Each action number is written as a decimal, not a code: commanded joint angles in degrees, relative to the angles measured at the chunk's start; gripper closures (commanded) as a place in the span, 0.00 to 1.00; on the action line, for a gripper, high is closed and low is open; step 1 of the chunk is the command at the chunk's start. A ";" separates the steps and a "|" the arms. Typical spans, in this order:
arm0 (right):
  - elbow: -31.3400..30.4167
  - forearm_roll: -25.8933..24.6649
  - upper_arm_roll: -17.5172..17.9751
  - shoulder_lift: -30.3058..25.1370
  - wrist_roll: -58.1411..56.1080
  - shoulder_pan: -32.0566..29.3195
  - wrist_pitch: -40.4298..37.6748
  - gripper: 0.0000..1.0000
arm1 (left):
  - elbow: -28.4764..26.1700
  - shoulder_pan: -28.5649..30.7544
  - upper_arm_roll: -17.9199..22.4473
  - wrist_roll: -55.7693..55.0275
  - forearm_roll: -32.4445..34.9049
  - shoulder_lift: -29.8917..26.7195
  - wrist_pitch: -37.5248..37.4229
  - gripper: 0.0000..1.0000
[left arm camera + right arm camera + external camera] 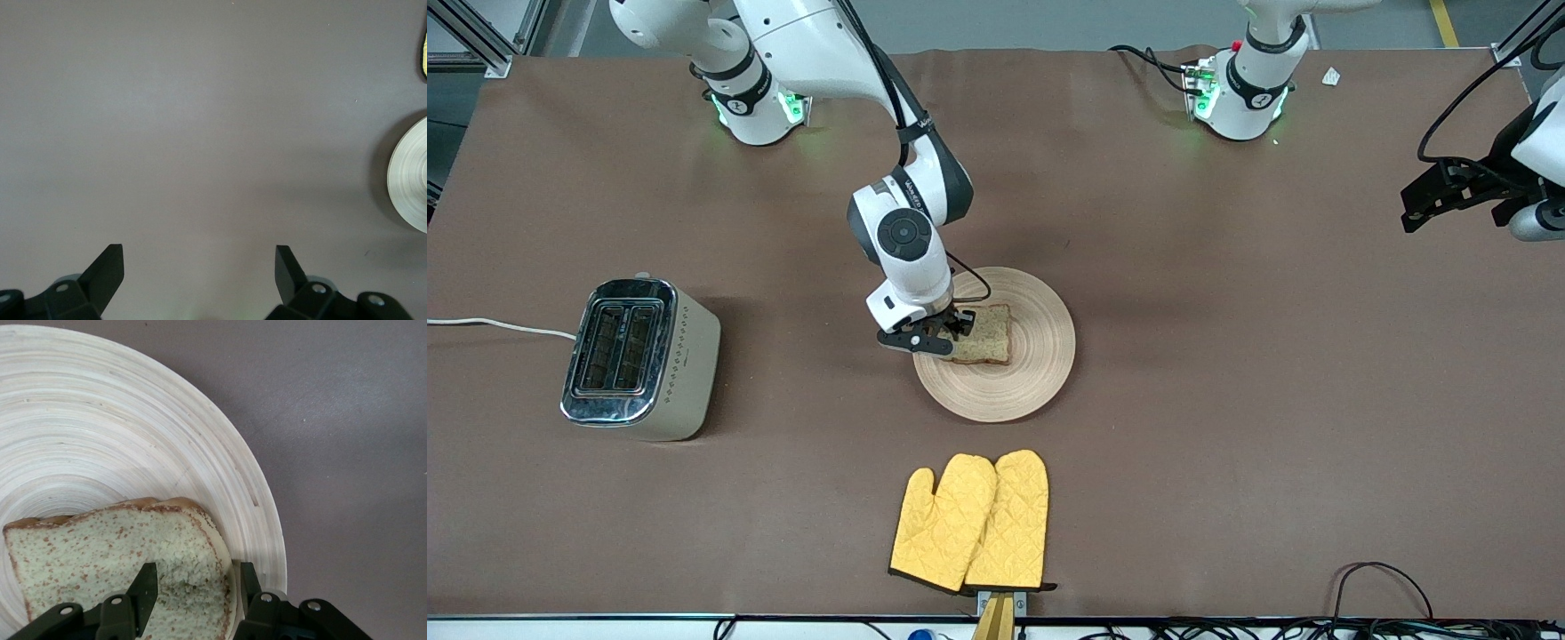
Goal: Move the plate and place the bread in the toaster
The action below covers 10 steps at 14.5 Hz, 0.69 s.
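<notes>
Nearest my camera lie the yellow quilted oven mitts (971, 522). Above them sits the round tan wooden plate (1040, 356) carrying the brown wholegrain bread slice (985, 334). My right gripper (941, 336) is closing on the slice's edge that faces nine o'clock, where the cream two-slot toaster (640, 358) stands, slots running twelve to six. The left gripper (1436, 200) waits, jaws wide, over bare table at three o'clock.

robot lab, two arm bases (751, 107) bolted on brown-covered surface (1227, 373), aluminium framing (480, 40) at corner, loose cables (1383, 587) along edge
</notes>
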 commanded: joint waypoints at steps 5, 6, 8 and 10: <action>0.93 1.32 -0.14 1.59 0.31 0.35 1.79 0.50 | -0.60 0.10 -0.02 -0.02 1.05 -0.67 0.04 0.00; 0.93 1.32 -0.14 1.59 0.22 0.35 1.79 0.53 | -0.52 0.19 -0.02 0.07 1.05 -0.67 0.04 0.00; 0.93 1.23 -0.14 1.67 -0.22 0.35 1.79 0.61 | -0.52 0.10 -0.02 0.07 1.05 -0.67 0.04 0.00; 0.76 1.06 -0.14 2.02 -0.39 0.35 1.88 0.63 | -0.60 0.10 -0.02 0.07 0.96 -0.67 -0.04 0.00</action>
